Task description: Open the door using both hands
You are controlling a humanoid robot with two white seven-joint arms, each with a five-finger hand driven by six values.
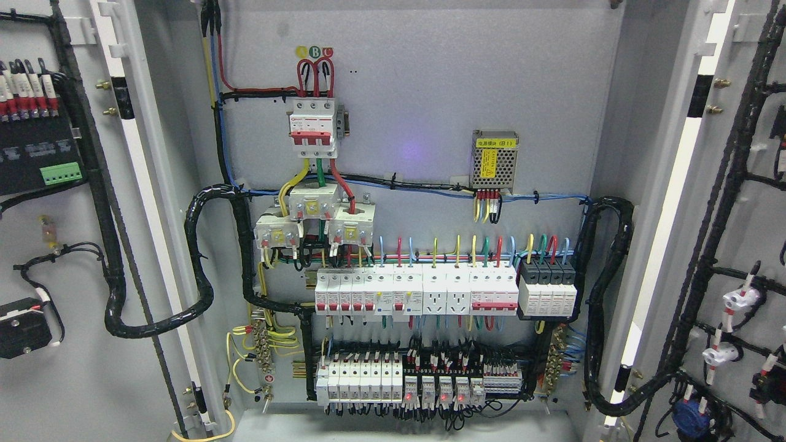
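You're looking at both doors swung wide: left door [73, 245] at the picture's left edge, right door [737, 258] at the right. Neither robot hand is in view, so can't tell their state. Inside the cabinet [417, 104], top breaker [314, 127] has 3 red loops (round "B" tag above). Mesh power supply [494, 159] reads "B1".

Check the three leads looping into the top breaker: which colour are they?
All three leads are red; only the round tags above differ: yellow, green, red.
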